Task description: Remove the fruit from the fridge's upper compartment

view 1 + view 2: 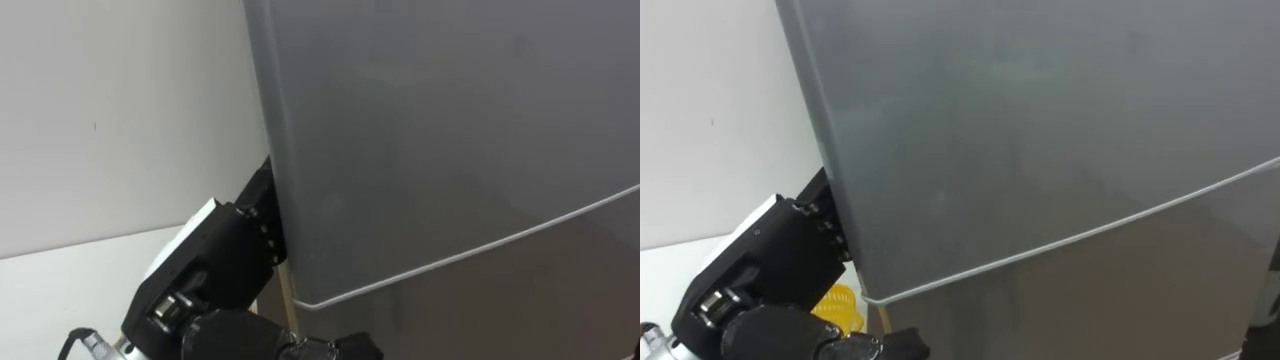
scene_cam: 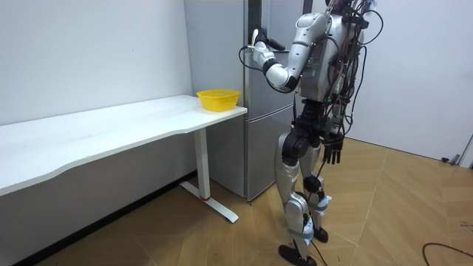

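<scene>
Count: one grey fridge (image 1: 450, 150) with two doors. The left hand (image 1: 215, 265) is raised against the left edge of the upper door (image 1: 430, 110); whether it grips that edge cannot be told. The lower door (image 1: 520, 300) lies below and right of that hand. The right hand (image 2: 334, 150) hangs at the robot's side, fingers relaxed. One white counter (image 2: 111, 129) lies below the left hand, with one yellow bowl (image 2: 218, 98) at its fridge end. White wall (image 2: 89, 52), wood floor (image 2: 384, 214).

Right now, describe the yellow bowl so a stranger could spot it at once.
Start at the tall grey two-door fridge. A long white table stands beside it, on the room view's left. On the table end nearest the fridge sits the round yellow bowl, the one brightly coloured thing on that top.
</scene>
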`<state>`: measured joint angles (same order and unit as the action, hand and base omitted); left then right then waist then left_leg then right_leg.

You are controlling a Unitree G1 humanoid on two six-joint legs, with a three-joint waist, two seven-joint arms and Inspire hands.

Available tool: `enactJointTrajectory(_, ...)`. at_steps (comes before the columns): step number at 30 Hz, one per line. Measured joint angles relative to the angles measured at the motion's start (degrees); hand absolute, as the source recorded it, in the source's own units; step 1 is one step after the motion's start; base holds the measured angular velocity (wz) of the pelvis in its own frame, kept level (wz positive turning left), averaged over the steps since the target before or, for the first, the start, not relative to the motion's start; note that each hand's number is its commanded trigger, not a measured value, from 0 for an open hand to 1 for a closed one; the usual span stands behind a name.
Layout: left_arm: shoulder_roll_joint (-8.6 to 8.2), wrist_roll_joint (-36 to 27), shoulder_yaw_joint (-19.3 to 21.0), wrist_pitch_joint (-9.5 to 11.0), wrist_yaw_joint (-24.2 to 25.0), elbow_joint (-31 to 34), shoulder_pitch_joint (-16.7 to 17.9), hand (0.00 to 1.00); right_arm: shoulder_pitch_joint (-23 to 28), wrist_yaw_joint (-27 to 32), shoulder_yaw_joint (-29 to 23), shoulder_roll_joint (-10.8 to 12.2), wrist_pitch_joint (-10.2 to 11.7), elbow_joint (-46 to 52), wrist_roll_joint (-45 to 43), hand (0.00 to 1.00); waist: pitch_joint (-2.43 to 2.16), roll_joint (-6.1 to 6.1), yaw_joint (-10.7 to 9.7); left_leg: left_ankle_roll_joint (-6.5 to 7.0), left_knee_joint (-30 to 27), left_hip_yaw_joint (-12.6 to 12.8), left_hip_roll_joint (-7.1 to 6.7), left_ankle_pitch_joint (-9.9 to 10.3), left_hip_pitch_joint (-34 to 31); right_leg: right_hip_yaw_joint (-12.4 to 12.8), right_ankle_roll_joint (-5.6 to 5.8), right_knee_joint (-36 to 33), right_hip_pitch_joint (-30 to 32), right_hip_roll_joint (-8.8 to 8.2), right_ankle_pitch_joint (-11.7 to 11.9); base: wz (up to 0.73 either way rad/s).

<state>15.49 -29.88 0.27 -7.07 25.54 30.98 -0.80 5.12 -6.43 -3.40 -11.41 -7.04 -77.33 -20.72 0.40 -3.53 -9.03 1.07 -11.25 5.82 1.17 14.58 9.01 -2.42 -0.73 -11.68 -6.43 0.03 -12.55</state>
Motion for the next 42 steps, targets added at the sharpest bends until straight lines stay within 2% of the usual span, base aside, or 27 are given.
enactJointTrajectory(4,0.29,-1.76,-0.73,0.0,0.33,0.0,-0.85,0.0,0.01,0.06,0.6,-0.15,-0.03,0.36,0.06,0.0,0.1,0.24,0.13,0.0,0.0,0.0,0.0,0.0,-0.57,-0.05,0.06,-0.05,0.02,-0.07,0.04,0.0)
enactJointTrajectory(7,1.05,-2.43,-1.09,0.0,0.74,-0.01,-1.34,0.0,0.12,0.18,2.24,-0.45,-0.04,1.42,0.04,0.0,0.06,0.38,0.1,0.0,-0.01,0.0,-0.03,0.0,-0.62,-0.04,0.07,-0.03,0.05,-0.1,0.04,0.0)
enactJointTrajectory(16,1.67,-6.2,-2.09,0.0,1.85,-0.07,-1.34,0.0,0.1,0.41,4.42,-1.0,-0.01,2.7,0.16,0.0,-0.02,0.55,0.22,0.0,-0.04,0.19,0.02,0.0,-0.38,-0.05,0.09,-0.03,0.03,-0.09,0.06,0.0)
enactJointTrajectory(26,2.13,-8.25,-5.94,0.16,6.46,-0.05,-1.44,0.0,0.13,-0.85,4.47,-1.02,0.0,2.95,0.14,0.0,-0.1,0.46,0.33,0.0,-0.1,0.76,0.01,0.0,-0.36,0.51,0.33,-0.06,0.07,-0.06,0.4,-0.02)
enactJointTrajectory(31,2.43,-8.21,-8.6,0.15,9.06,-0.06,-3.72,0.0,0.23,-1.34,4.66,-1.15,0.05,3.17,0.05,0.0,-0.27,0.17,-0.07,0.0,-0.17,1.94,0.09,0.0,-0.19,1.0,0.3,-0.12,0.66,0.06,0.63,-0.07)
enactJointTrajectory(34,2.91,-8.21,-11.36,0.15,10.34,-0.06,-5.54,0.0,0.33,-1.3,4.74,-1.25,-0.01,3.14,0.2,0.0,-0.33,0.09,-0.28,0.0,-0.15,2.21,0.08,0.0,-0.17,1.5,0.29,-0.14,0.78,0.13,0.66,-0.1)
enactJointTrajectory(37,3.46,-8.22,-13.97,0.14,11.8,-0.06,-7.01,0.0,0.36,-1.23,4.75,-1.42,0.04,3.13,0.69,0.0,-0.31,0.03,-0.34,0.0,-0.07,3.54,0.08,0.0,0.33,2.29,0.26,-0.08,0.9,0.32,0.7,-0.19)
enactJointTrajectory(39,3.55,-8.3,-15.44,0.11,12.88,-0.05,-8.29,0.0,0.28,-1.23,4.49,-1.72,0.2,3.21,2.06,0.0,-0.3,0.05,-1.43,0.0,0.06,3.77,0.05,0.0,0.47,2.8,0.26,-0.15,0.89,0.33,0.7,-0.07)
enactJointTrajectory(42,4.15,-8.38,-15.95,0.1,13.92,-0.06,-9.6,0.0,-0.06,-1.12,4.44,-2.08,0.28,3.54,3.44,0.0,-0.27,0.12,-1.77,0.0,0.16,5.16,0.2,0.0,0.59,3.92,0.21,-0.33,1.49,0.62,0.76,-0.23)
